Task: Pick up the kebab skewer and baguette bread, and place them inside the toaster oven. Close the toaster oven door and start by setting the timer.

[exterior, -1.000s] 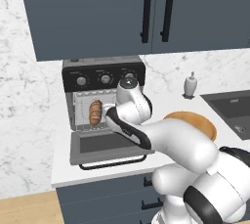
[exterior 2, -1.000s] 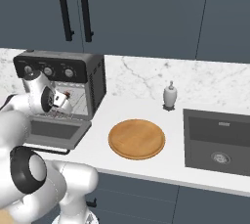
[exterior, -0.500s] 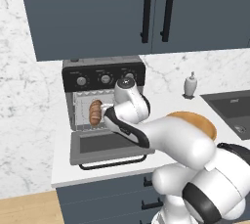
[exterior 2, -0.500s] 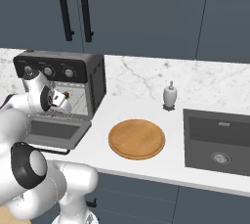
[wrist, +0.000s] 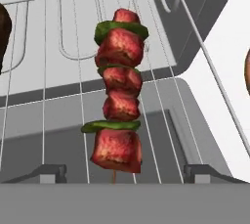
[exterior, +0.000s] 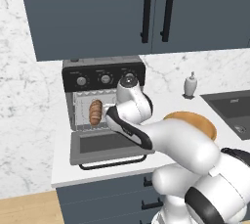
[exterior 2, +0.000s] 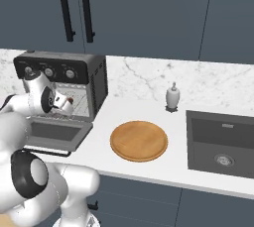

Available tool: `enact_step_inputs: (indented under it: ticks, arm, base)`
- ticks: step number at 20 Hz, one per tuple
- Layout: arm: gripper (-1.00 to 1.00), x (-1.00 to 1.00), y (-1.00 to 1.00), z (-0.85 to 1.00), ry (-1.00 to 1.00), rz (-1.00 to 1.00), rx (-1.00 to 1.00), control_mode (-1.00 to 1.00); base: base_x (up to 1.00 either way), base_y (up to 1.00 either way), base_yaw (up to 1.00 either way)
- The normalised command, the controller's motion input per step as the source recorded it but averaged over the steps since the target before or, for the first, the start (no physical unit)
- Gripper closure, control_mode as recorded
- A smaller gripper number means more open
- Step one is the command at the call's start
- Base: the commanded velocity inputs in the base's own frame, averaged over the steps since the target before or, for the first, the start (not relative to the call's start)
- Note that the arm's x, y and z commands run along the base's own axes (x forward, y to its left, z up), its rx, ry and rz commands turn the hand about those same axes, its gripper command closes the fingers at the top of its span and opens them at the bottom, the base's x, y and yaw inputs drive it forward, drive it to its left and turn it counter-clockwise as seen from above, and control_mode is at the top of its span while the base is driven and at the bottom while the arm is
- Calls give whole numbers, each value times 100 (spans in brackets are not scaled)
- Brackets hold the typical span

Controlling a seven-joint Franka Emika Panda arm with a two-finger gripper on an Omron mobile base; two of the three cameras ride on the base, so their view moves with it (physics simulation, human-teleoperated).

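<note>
The tool, fingers spread wide and gripping nothing, sits at the toaster oven mouth above the lowered toaster oven door, the kebab skewer lying between them on the wire rack, the baguette bread inside at the left.

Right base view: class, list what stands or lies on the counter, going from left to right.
Toaster oven → wooden plate → small bottle → sink.
</note>
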Motion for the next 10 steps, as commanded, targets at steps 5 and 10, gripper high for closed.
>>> enact_step_inputs:
  ticks: [5,10]
  arm:
    - [-100,-61,0,23,0,0,0,-100]
    - [-100,-65,2,32,1,0,4,-100]
  base:
    - [0,0,0]
    - [0,0,0]
